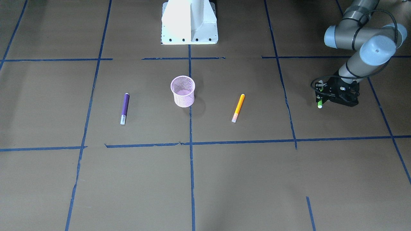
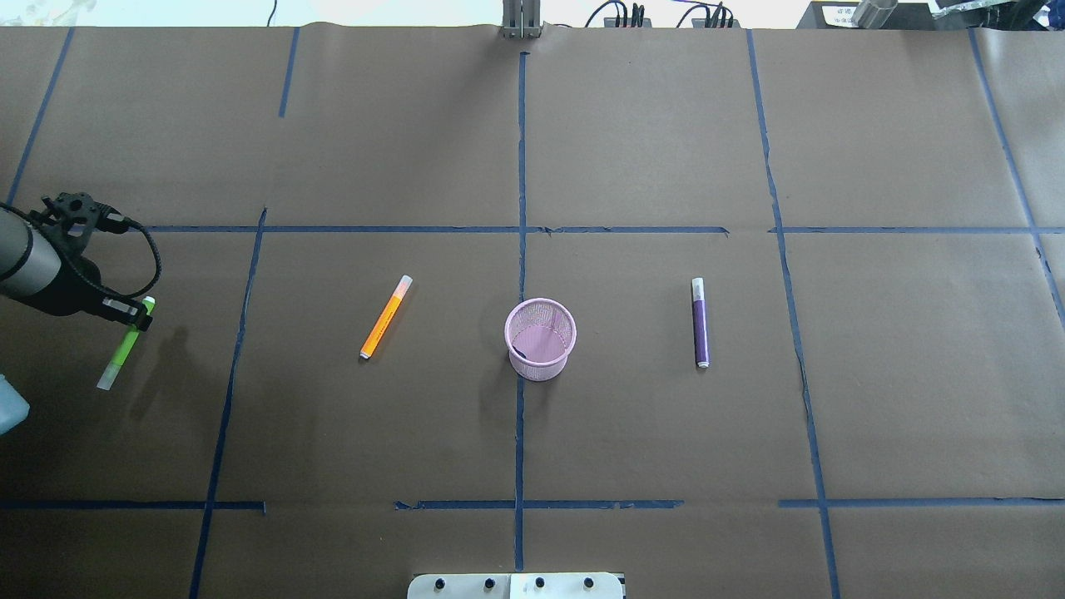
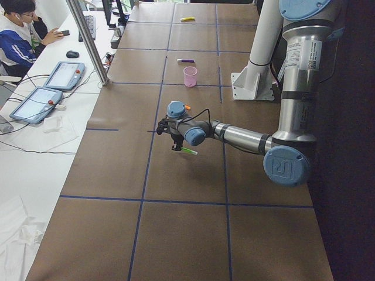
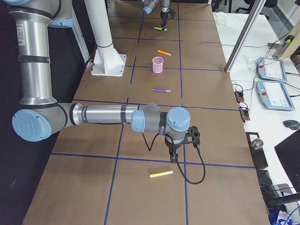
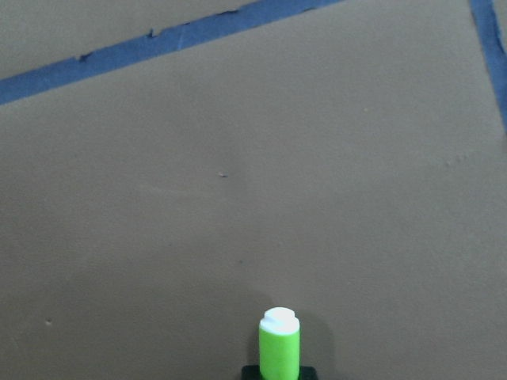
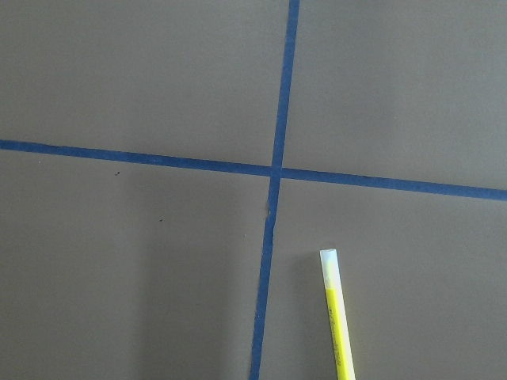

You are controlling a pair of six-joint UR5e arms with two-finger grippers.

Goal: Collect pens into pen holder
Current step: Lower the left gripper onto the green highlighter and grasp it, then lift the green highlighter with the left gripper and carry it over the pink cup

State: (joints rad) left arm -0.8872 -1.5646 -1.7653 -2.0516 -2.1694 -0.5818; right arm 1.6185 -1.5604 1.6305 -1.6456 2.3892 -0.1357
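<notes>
My left gripper (image 2: 136, 319) is shut on the green pen (image 2: 123, 349) at the table's far left and holds it tilted just above the paper; the pen's end shows in the left wrist view (image 5: 280, 344). The pink mesh pen holder (image 2: 541, 339) stands upright mid-table. The orange pen (image 2: 386, 317) lies to its left and the purple pen (image 2: 700, 323) to its right, both flat on the table. My right gripper (image 4: 174, 158) shows only in the exterior right view, and it is open. It hovers beside a yellow pen (image 6: 337, 317).
The white robot pedestal (image 1: 189, 22) stands at the table's near edge. Blue tape lines (image 2: 520, 166) grid the brown paper. An operator (image 3: 20, 32) sits by tablets (image 3: 38, 102) and a metal post (image 3: 88, 41) across the table from the robot.
</notes>
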